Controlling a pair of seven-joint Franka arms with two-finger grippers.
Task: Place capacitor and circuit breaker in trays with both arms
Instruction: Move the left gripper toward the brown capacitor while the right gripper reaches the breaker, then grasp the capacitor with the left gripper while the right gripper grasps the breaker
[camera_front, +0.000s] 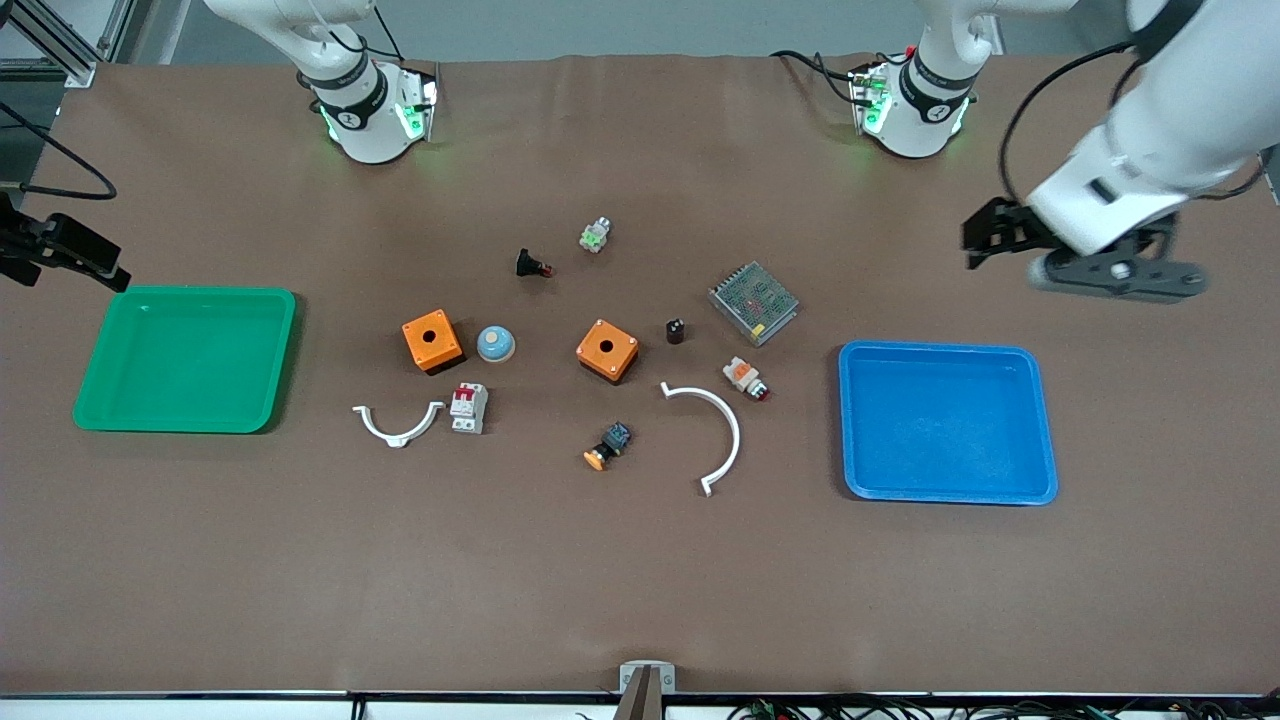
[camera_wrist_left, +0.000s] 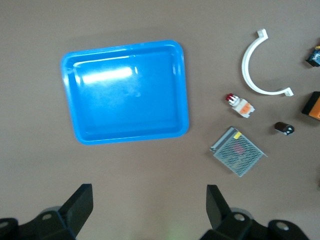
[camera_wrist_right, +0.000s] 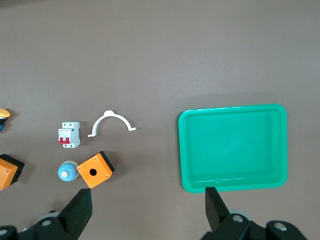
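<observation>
While hovering above bare table toward the left arm's end, farther from the front camera than blue tray (camera_front: 1040, 420), left gripper (camera_front: 985, 238) spread wide, holding nothing. Right gripper (camera_wrist_right: 147, 210) spread wide too, gripping nothing, up over table above green tray (camera_front: 90, 400).

Capacitor (camera_front: 676, 331) standing between one orange box (camera_front: 607, 350) and grey mesh unit (camera_front: 753, 302), touching neither. Circuit breaker (camera_front: 468, 407) lying just beside smaller white arc clip (camera_front: 397, 425), nearer the front camera than second orange box (camera_front: 432, 340) and blue dome (camera_front: 495, 344).

Counted: two trays, two orange boxes, two white arc clips, bigger clip (camera_front: 722, 432) near white-and-orange part (camera_front: 745, 377). One each: black flared part (camera_front: 531, 265), green-lit part (camera_front: 594, 235), orange-capped button (camera_front: 608, 446).

Nothing stacked on either task part; both open from above.
</observation>
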